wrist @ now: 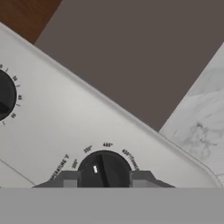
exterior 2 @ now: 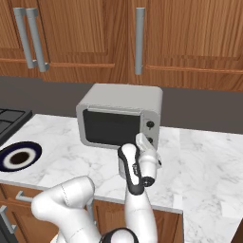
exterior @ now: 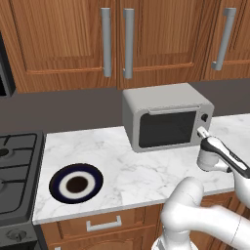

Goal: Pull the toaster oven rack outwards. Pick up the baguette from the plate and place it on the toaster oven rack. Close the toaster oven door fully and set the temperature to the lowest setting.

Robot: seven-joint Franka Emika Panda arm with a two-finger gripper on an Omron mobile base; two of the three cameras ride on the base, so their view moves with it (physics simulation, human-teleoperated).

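Oven (exterior: pixel 166 114) sits at the counter's back, door (exterior: pixel 167 128) shut, plate (exterior: pixel 76 183) bare. Your gripper (wrist: pixel 104 178) is clamped on the lower knob (wrist: pixel 104 169). Keep the axis square to the dial, twist to the lowest mark, don't slip.

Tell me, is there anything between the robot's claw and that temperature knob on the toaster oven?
Nothing visible. In the hand view the gripper has a fingertip on either side of the temperature knob, with no object between them. From the base views, the hand sits right at the toaster oven, whose door is shut.
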